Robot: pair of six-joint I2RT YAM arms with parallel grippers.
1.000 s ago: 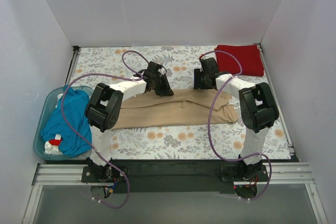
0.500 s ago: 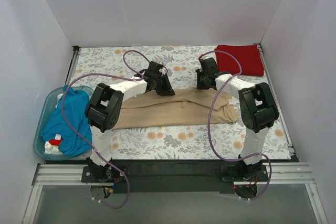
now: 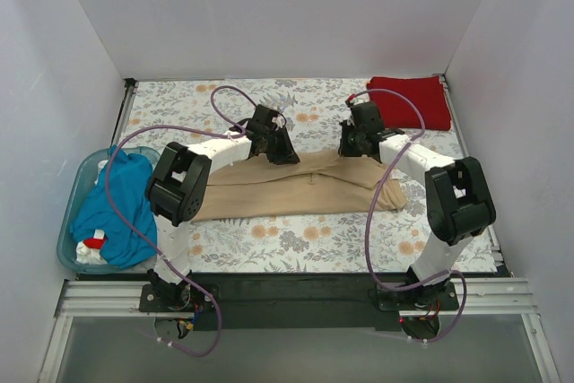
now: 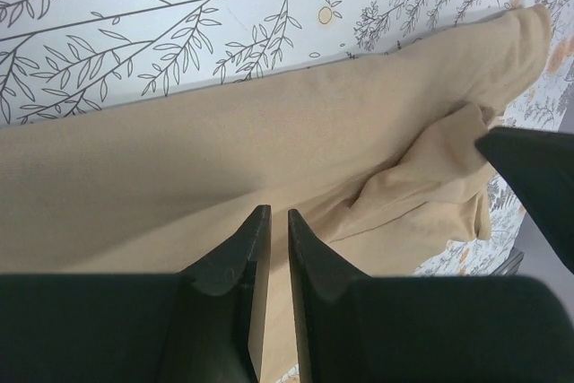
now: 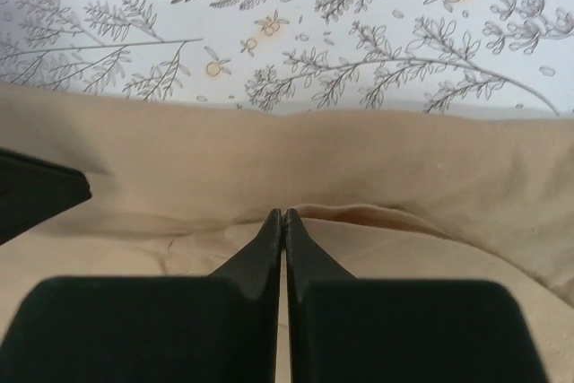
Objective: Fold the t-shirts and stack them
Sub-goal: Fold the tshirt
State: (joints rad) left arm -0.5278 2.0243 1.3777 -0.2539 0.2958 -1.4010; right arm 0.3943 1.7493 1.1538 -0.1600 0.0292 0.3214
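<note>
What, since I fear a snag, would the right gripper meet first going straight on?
The tan t-shirt: the right gripper sits shut at its fold, tan cloth just ahead, tablecloth beyond.

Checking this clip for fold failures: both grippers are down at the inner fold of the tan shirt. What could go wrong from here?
1. The right gripper is shut on only a thin ridge of the tan t-shirt; it may catch just the top layer, or slip off on lifting.
2. The left gripper is at the inner fold too, short of the far edge, and the shirt is bunched near the right gripper; folding now could trap that wrinkle.
</note>
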